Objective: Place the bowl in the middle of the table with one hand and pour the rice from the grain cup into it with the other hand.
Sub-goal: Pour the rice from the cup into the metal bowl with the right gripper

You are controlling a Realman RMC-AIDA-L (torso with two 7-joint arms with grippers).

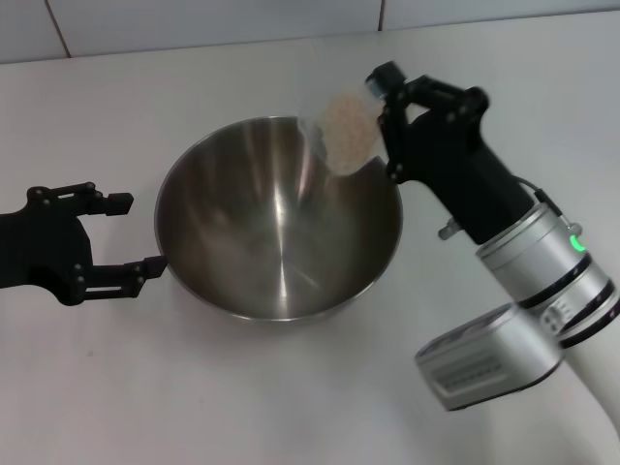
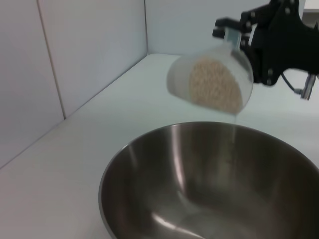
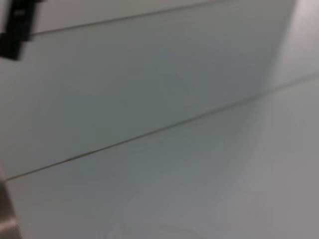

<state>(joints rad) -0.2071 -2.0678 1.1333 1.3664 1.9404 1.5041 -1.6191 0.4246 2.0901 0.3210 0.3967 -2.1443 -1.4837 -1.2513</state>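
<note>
The steel bowl [image 1: 279, 218] stands on the white table [image 1: 242, 397]; it also fills the lower part of the left wrist view [image 2: 209, 189]. My right gripper [image 1: 389, 124] is shut on the grain cup [image 1: 347, 131] and holds it tilted on its side over the bowl's far right rim. The rice [image 1: 349, 126] lies heaped toward the cup's mouth. In the left wrist view the cup [image 2: 209, 84] hangs above the bowl, held by the right gripper [image 2: 279, 40]. My left gripper [image 1: 131, 237] is open and empty just left of the bowl, its lower fingertip by the rim.
A tiled wall [image 1: 194, 24] runs along the table's far edge. The right wrist view shows mostly pale wall tiles [image 3: 159, 124]. White tabletop lies in front of the bowl and to its left.
</note>
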